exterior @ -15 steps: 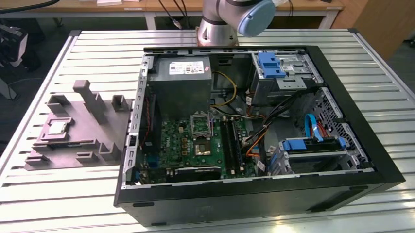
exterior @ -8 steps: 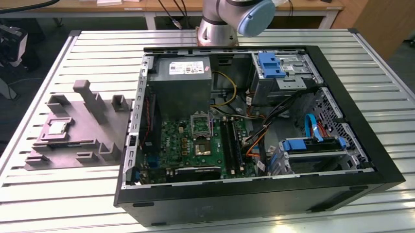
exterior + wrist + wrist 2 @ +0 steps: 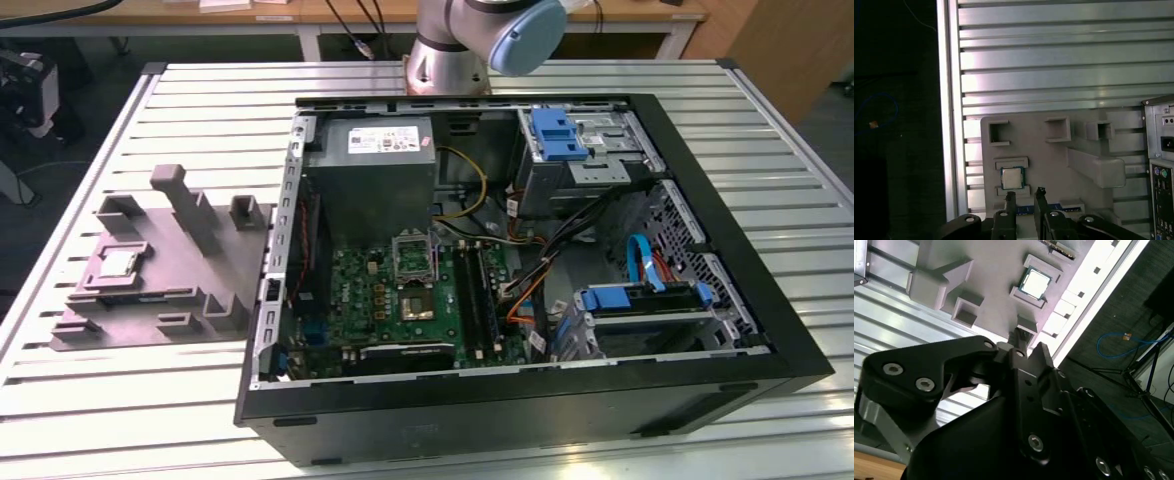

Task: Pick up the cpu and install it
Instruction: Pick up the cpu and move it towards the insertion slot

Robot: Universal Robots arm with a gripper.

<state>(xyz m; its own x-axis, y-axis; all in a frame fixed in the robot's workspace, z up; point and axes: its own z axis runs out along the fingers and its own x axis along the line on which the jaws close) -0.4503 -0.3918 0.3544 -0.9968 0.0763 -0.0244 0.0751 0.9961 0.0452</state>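
Observation:
The cpu [image 3: 118, 262] is a small silvery square chip lying flat in a recess of the grey fixture [image 3: 187, 280], at the exterior view's left of the computer case. Both wrist views look down on the cpu [image 3: 1011, 178] [image 3: 1035, 283], framed by low grey ridges. My gripper [image 3: 1025, 195] hangs above the fixture a short way to one side of the chip, apart from it. Its two thin black fingers [image 3: 1010, 200] stand a small gap apart, open, with nothing between them. The gripper [image 3: 1026, 342] is also seen from behind its black body.
The open black computer case [image 3: 747, 300] holds the motherboard with a metal-framed socket [image 3: 414, 255], a dark chip [image 3: 416, 305], cables and blue drive brackets. The fixture has upright posts [image 3: 180, 195]. The slatted metal table [image 3: 1054, 75] ends at an edge [image 3: 949, 125] close to the cpu.

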